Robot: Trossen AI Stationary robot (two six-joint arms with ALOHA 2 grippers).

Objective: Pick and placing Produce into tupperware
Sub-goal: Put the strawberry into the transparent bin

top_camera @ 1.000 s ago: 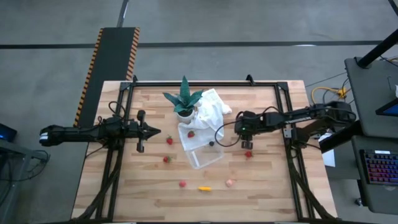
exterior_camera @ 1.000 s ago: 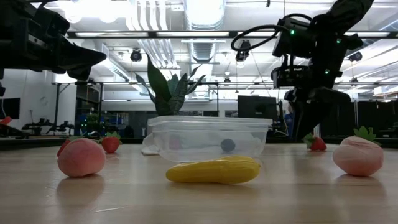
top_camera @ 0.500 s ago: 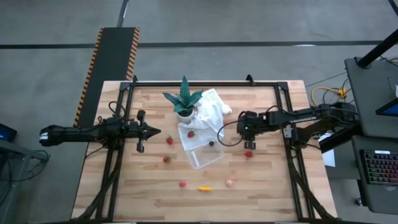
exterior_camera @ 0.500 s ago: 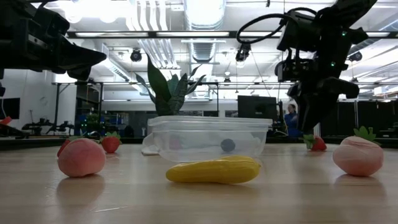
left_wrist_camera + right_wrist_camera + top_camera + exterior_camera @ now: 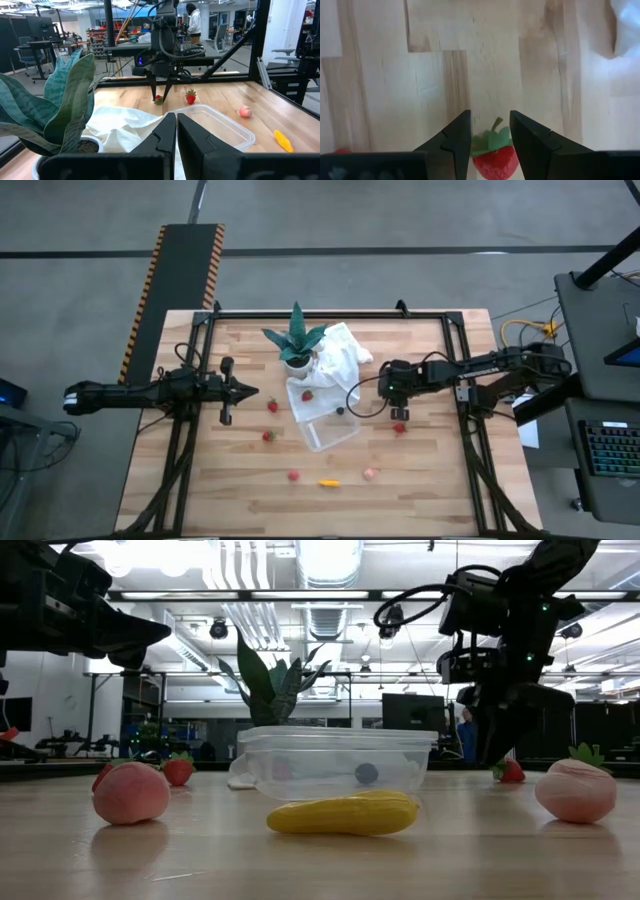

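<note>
The clear tupperware (image 5: 328, 428) (image 5: 340, 760) stands on the wooden table with one dark piece (image 5: 366, 773) inside it. Red strawberries lie scattered around it, and a yellow piece (image 5: 342, 813) and a pale pink one (image 5: 369, 473) lie nearer the near edge. My right gripper (image 5: 398, 413) (image 5: 490, 117) is open to the right of the tupperware, pointing down, with its fingers on either side of a strawberry (image 5: 493, 156) (image 5: 159, 99) on the table. Another strawberry (image 5: 400, 427) lies just beside it. My left gripper (image 5: 250, 390) (image 5: 176, 120) is shut and hovers left of the tupperware. My right gripper comes from above with its fingers (image 5: 457, 132) standing on either side of the strawberry, whose green leafy top (image 5: 492, 140) shows in the gap. The strawberry rests on the table. Whether the fingers touch it I cannot tell.
A green spiky plant in a white pot (image 5: 296, 340) and a crumpled white cloth (image 5: 340, 355) with a strawberry (image 5: 307, 394) on it sit behind the tupperware. More strawberries (image 5: 270, 420) lie to its left. A black frame rims the table.
My right gripper swung a little toward the table's right edge and tipped, then came back toward the tupperware, ending about where it began. The fruit and tupperware have stayed in place.
</note>
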